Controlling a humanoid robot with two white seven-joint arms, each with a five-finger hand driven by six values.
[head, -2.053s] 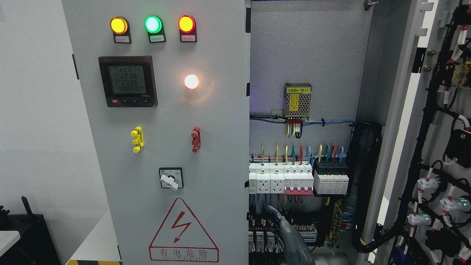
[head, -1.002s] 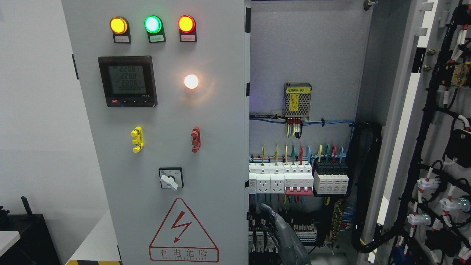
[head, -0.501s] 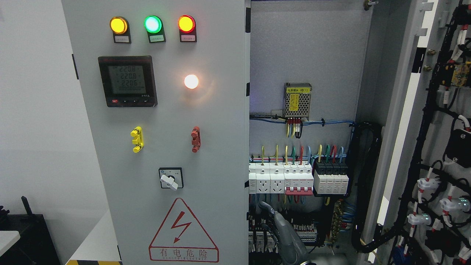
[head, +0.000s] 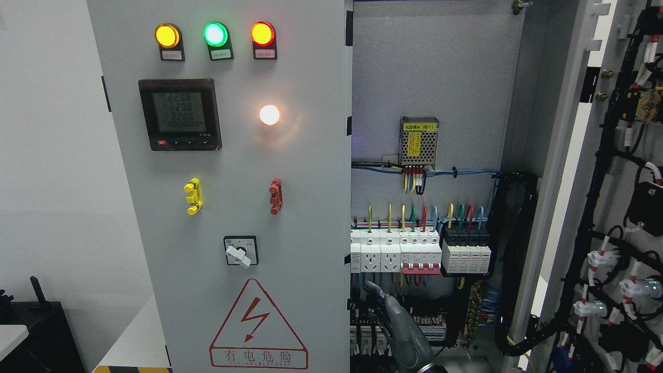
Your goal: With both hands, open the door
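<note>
The grey left door (head: 233,155) of the electrical cabinet is closed; it carries three indicator lamps, a meter and a warning triangle. The right door (head: 616,217) stands swung open at the far right, its wired inner side showing. Between them lies the open cabinet interior (head: 435,77). My right hand (head: 384,304) rises from the bottom edge just right of the left door's free edge (head: 347,207), in front of the lower terminals. Its fingers point up and left and hold nothing. My left hand is out of view.
A row of white and black breakers (head: 414,254) and a power supply (head: 419,135) sit inside the cabinet above my hand. A thick black cable bundle (head: 518,259) runs down the right inner wall. A black stand (head: 31,331) occupies the lower left corner.
My right hand has shifted left and slightly up, closer to the left door's free edge. Both doors stay where they were.
</note>
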